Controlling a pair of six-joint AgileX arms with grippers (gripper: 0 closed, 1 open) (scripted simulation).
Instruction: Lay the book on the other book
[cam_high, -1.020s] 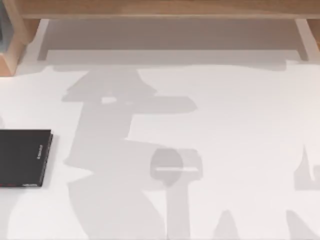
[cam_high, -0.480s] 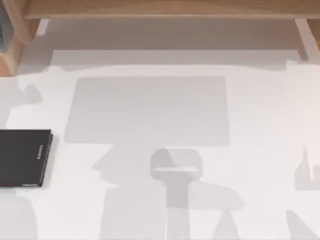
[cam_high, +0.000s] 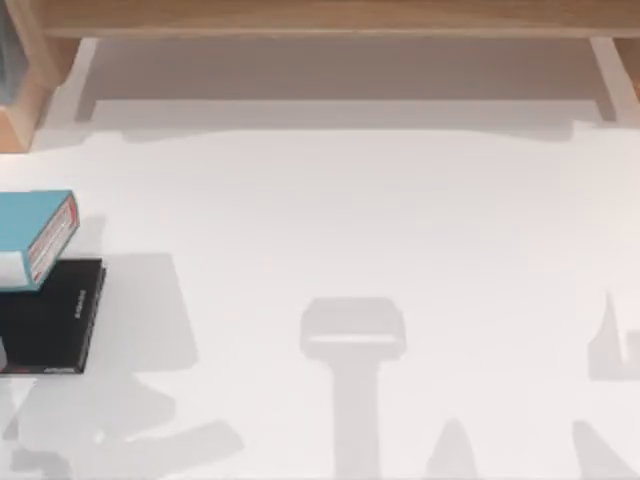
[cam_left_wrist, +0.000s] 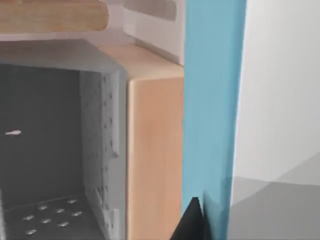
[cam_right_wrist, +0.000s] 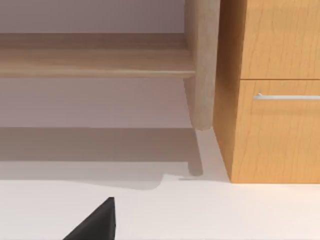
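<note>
The book (cam_high: 30, 232), teal-blue with a red-and-white spine and white page edges, hangs at the table's left edge over the far end of the other book (cam_high: 50, 322). That one is thin and black and lies flat on the table. In the left wrist view the book (cam_left_wrist: 214, 100) is a tall teal strip right against a dark fingertip (cam_left_wrist: 192, 222) of my left gripper (cam_left_wrist: 198, 228), which is shut on it. A dark part of my right gripper (cam_right_wrist: 95, 225) shows low over the white table.
A wooden shelf unit (cam_high: 330, 20) runs along the table's far edge. A wooden cabinet side (cam_left_wrist: 155, 150) and a grey perforated box (cam_left_wrist: 50, 150) stand close to the book. A drawer unit with a metal handle (cam_right_wrist: 285, 96) lies ahead of the right arm.
The teal book has come into the top view from the left and now overlaps the black book's far end. The large shadow has shifted from the table's middle to the left. The black book has not moved.
</note>
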